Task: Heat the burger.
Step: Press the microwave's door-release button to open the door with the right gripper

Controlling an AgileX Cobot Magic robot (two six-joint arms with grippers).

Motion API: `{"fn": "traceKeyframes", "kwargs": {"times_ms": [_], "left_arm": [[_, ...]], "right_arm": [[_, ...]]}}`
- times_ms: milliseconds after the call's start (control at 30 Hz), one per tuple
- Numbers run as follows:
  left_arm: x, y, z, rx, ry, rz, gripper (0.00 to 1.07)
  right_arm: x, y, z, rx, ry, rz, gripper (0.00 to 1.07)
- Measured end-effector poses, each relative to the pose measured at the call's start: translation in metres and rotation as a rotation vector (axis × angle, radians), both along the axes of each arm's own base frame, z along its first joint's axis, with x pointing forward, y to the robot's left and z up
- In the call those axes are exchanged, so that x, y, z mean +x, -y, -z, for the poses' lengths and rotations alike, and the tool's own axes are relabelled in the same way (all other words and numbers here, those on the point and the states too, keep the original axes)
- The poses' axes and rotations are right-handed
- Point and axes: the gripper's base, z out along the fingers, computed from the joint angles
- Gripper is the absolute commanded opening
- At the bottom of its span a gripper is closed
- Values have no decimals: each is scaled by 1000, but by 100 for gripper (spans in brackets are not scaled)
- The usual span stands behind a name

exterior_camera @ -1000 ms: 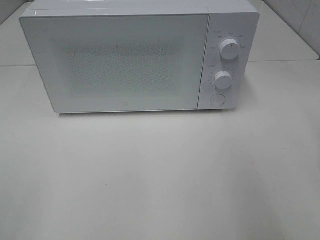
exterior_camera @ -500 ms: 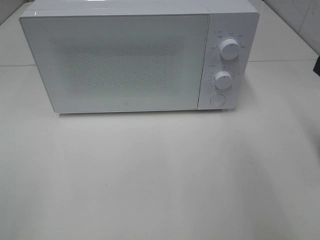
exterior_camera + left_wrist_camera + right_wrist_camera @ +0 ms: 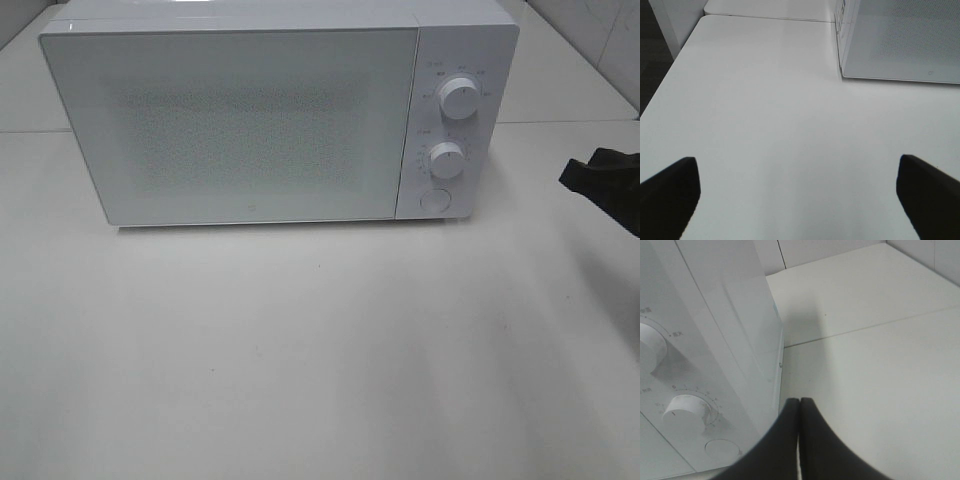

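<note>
**Item: burger.** Not in view from any camera. Nothing lies between or near either pair of fingers. Whether it sits behind the closed door cannot be told.

**Microwave** [image 3: 280, 115]: white, standing on a pale table [image 3: 300, 350]. Its door [image 3: 235, 125] is shut and the dotted window shows nothing inside. The control side carries an upper knob [image 3: 459, 99], a lower knob [image 3: 447, 159] and a round button [image 3: 434, 199].

**Left gripper** [image 3: 797, 200]: fingers spread wide and empty, with bare table between them. The lower corner of the door lies ahead of the fingers, well apart.

**Right gripper** [image 3: 799, 410]: fingers pressed together, holding nothing. The lower knob and round button are close beside the tips, and no contact is visible.

**Handling, by judgement:**
- Probably light and soft, and easily crushed.
- The stacked layers are likely to slide apart if squeezed hard or tilted.
- Best taken low across the sides of the bun with a gentle, wide grip, and kept level.
- The door must be opened before anything can go in or come out.
</note>
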Motion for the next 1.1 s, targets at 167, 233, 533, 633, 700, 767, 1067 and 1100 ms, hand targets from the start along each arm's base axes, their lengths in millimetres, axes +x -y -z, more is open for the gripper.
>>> {"fn": "traceKeyframes", "kwargs": {"times_ms": [167, 233, 533, 633, 700, 767, 1067, 1100], "left_arm": [[0, 0, 0, 0, 0, 0, 102], [0, 0, 0, 0, 0, 0, 102], [0, 0, 0, 0, 0, 0, 102], [0, 0, 0, 0, 0, 0, 102], [0, 0, 0, 0, 0, 0, 102], [0, 0, 0, 0, 0, 0, 102], [0, 0, 0, 0, 0, 0, 102], [0, 0, 0, 0, 0, 0, 102]], "right_arm": [[1, -1, 7, 242, -46, 22, 0], [1, -3, 9, 357, -70, 26, 0], [0, -31, 27, 704, -216, 13, 2], [-2, -42, 31, 743, -245, 3, 2], [-3, -48, 34, 766, -260, 8, 2], [-4, -51, 37, 779, -272, 17, 2], [-5, -57, 60, 913, -357, 140, 0], [-1, -60, 64, 945, -369, 150, 0]]}}
